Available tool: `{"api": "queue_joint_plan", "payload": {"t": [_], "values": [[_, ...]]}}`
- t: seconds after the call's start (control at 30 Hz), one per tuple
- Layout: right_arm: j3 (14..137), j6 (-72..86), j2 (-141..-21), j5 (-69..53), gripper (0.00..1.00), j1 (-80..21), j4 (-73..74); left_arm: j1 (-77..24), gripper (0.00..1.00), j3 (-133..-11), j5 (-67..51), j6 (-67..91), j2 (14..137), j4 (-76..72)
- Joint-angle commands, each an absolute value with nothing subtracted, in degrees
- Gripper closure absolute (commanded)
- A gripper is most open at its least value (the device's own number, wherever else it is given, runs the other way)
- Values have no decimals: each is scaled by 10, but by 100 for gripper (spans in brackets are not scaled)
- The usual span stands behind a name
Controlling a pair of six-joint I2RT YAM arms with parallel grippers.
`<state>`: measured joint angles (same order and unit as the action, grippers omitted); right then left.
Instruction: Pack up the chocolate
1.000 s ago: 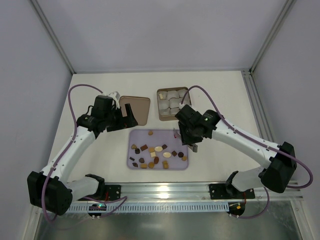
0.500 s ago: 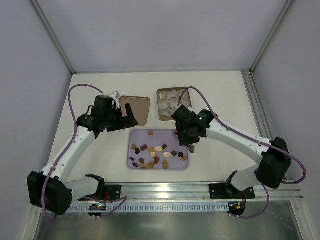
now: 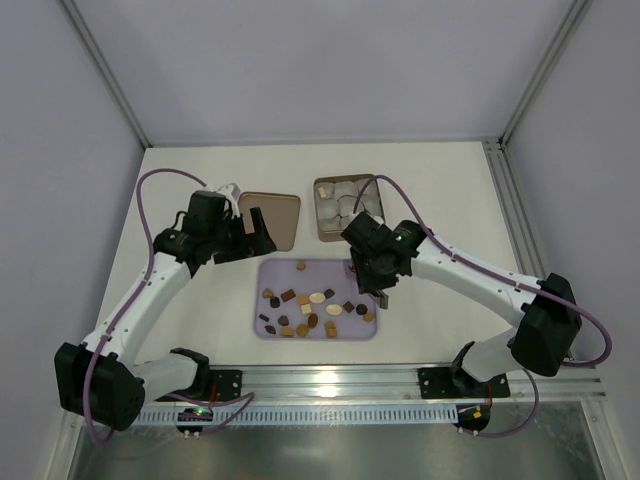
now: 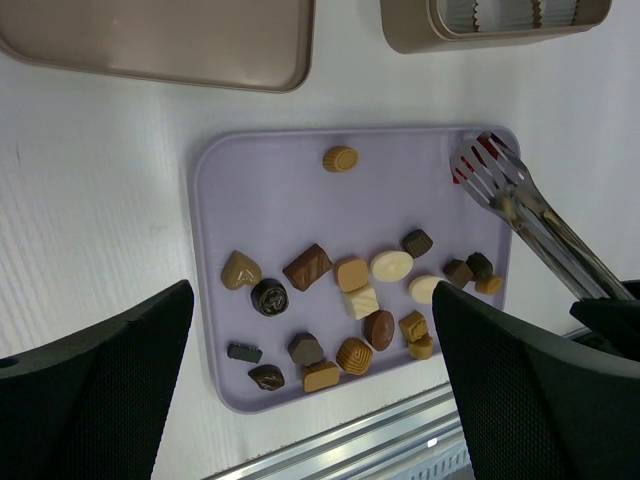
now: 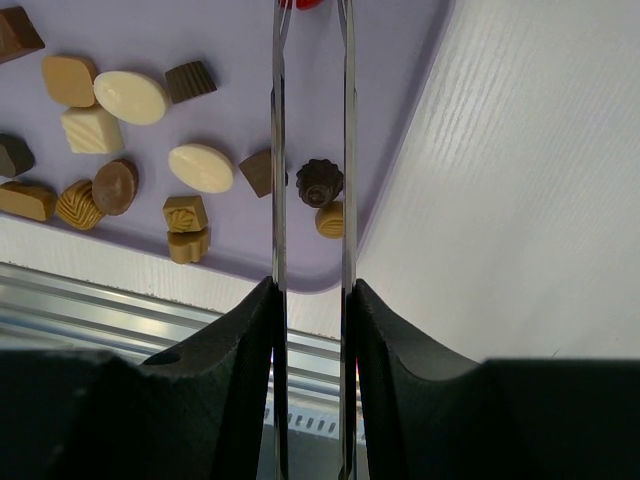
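**A:** Where's the chocolate (image 4: 350, 290)?

**B:** Mostly scattered over the tray's (image 4: 250, 190) near half. A red piece (image 4: 487, 150) sits in its far right corner, between the tips of the tongs (image 4: 520, 195).

**A:** And the jaws?

**B:** The right gripper (image 5: 311, 295) is clamped on the tongs' arms. The left gripper (image 4: 312, 330) gapes wide, holding nothing, beyond the tray's far left corner.

**A:** Advice?

**B:** I can't tell if the tips bite yet. Squeeze gently, keep the tips level, and lift straight up. The tin (image 4: 500, 20) sits just past that corner.
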<state>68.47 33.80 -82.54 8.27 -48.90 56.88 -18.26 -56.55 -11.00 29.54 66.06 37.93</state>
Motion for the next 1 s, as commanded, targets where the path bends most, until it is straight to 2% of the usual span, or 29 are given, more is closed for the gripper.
{"api": "queue_joint_plan", "payload": {"t": [0.0, 0.2, 0.97], "values": [[700, 340, -816, 77, 63, -495, 567, -184, 0, -572, -123, 290, 659, 360], [708, 338, -813, 76, 66, -497, 571, -184, 0, -570, -123, 290, 660, 360], [752, 329, -809, 70, 67, -497, 591, -184, 0, -570, -122, 289, 661, 360]]}}
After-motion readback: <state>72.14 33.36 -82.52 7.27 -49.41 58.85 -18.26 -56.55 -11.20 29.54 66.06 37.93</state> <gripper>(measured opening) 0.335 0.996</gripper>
